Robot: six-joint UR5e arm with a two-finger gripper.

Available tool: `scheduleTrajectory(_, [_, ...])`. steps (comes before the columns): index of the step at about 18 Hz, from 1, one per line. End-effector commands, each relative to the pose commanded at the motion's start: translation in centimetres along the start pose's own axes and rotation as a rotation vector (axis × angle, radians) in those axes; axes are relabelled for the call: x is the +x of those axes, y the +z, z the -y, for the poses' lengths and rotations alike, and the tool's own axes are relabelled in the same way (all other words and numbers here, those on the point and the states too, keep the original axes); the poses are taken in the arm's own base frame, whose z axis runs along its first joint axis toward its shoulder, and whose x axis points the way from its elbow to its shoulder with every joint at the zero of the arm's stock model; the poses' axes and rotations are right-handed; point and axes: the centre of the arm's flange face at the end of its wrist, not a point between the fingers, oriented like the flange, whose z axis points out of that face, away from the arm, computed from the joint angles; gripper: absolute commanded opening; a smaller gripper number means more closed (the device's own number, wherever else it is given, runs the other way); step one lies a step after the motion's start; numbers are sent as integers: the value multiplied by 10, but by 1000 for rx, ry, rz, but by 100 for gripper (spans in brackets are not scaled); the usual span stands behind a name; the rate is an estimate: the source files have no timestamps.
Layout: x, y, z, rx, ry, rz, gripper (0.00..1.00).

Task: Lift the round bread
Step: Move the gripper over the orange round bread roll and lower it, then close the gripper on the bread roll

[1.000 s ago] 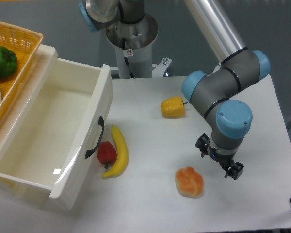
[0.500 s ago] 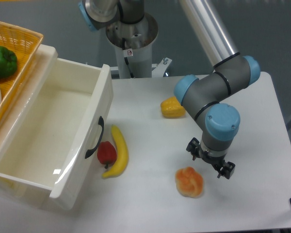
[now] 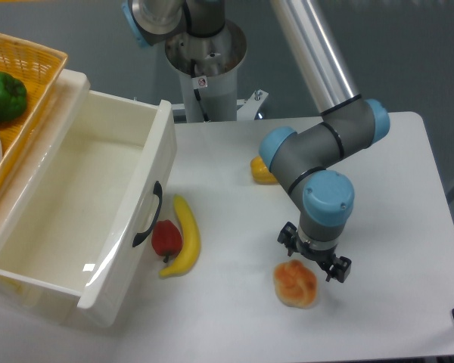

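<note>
Near the table's [image 3: 408,197] front right, the round bread [image 3: 295,283] sits flat on the white top. UR5e arm bends down from upper centre, wrist pointing straight down, gripper [image 3: 315,254] directly over the bread's rear edge, fingers spread wide, holding nothing. Yellow bell pepper [image 3: 261,171] is partly hidden behind the elbow. Banana [image 3: 185,236] and red pepper [image 3: 166,237] lie touching, just beside the open white drawer [image 3: 91,204].

You get bright, even overhead light, soft faint shadows on the desk [image 3: 234,302], glossy glare along the drawer's [image 3: 129,219] front edge, sharp focus throughout
</note>
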Motion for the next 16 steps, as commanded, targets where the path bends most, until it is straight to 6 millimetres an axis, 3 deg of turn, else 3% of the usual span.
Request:
scheduleTrajectory(7, [3, 12, 5, -7, 12, -14, 99])
scheduleTrajectory(9, [5, 15, 7, -13, 9, -16, 84])
scheduleTrajectory(13, [4, 11, 6, -11, 9, -12, 24])
scheduleTrajectory(14, [4, 11, 6, -11, 9, -12, 15])
scheduleTrajectory(16, [2, 10, 6, -7, 12, -10, 16])
